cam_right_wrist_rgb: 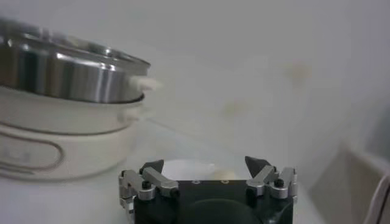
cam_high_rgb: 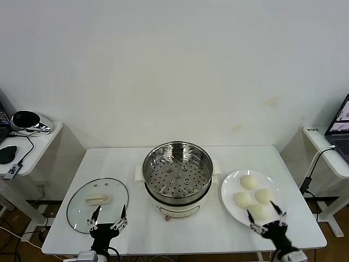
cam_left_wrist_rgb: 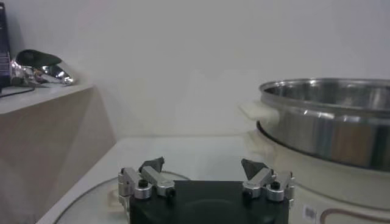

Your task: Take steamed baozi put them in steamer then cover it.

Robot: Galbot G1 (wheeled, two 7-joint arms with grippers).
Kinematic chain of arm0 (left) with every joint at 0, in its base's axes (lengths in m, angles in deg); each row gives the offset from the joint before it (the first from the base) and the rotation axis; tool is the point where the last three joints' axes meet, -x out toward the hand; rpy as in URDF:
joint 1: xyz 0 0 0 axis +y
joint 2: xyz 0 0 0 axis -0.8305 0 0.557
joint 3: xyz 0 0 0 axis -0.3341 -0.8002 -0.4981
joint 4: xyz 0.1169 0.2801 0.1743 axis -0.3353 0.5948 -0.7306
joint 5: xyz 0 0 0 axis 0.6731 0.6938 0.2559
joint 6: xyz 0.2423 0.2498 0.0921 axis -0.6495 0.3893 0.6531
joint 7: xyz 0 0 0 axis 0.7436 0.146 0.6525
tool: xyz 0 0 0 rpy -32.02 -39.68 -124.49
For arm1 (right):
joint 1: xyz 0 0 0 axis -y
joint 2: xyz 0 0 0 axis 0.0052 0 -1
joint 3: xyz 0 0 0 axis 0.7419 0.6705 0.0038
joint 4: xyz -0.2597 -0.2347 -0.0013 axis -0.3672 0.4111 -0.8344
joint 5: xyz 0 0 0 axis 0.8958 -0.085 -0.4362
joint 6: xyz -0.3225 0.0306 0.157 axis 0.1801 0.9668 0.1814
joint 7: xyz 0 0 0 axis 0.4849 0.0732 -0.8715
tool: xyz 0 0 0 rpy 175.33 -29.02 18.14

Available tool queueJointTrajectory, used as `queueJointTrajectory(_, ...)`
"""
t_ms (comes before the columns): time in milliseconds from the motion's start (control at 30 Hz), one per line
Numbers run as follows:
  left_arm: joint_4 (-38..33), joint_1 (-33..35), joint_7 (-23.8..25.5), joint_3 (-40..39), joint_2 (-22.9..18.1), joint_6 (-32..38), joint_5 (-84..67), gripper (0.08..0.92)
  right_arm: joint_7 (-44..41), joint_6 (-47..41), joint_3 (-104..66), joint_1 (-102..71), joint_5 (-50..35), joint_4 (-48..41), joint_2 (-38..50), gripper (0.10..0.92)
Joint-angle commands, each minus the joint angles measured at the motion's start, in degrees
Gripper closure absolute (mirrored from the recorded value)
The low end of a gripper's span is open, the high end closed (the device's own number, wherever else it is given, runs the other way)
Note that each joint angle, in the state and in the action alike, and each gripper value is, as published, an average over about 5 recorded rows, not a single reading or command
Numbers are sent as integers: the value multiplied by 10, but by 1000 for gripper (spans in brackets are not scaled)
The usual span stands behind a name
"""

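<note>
Steamed baozi, four smooth cream-white round buns [cam_high_rgb: 252, 196], lie clustered on a flat white round plate [cam_high_rgb: 228, 192] at the right of the white surface [cam_high_rgb: 109, 164] in the head view, the nearest bun partly hidden behind the right pincer [cam_high_rgb: 267, 218]. At the middle of the surface stands the round shiny stainless-steel steamer [cam_high_rgb: 177, 173], its perforated tray bare and uncovered, seated on a white electric base. To its left the round clear glass cover [cam_high_rgb: 97, 204] with a metal rim and a cream-white rectangular handle lies flat on the surface, well apart from the plate. The left pincer [cam_high_rgb: 109, 216] hovers at the near edge of the cover, its fingers spread wide and holding nothing; the right pincer hovers at the near edge of the plate, likewise spread and empty. From the left wrist view, the left pincer [cam_left_wrist_rgb: 203, 172] shows its two dark fingertips far apart above the glass of the cover [cam_left_wrist_rgb: 85, 207], with the steel wall of the steamer [cam_left_wrist_rgb: 329, 128] beside it. From the right wrist view, the right pincer [cam_right_wrist_rgb: 206, 169] is also agape, the steamer [cam_right_wrist_rgb: 67, 79] off to one side, and pale blurred shapes between the fingertips are too soft to identify.
</note>
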Motion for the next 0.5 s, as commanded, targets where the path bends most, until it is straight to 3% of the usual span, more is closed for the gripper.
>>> queueJointTrajectory(33, 3, -4, 6, 3, 10, -13, -5, 177, -129, -93, -86, 54, 149, -11, 177, 203)
queueJointTrajectory(233, 1, -4, 11, 5, 10, -13, 12, 177, -238, -136, -10, 152, 161, -72, 298, 203)
queueJointTrajectory(500, -4, 4, 18, 14, 9, -11, 40, 177, -375, -89, 287, 450, 129, -205, 386, 203)
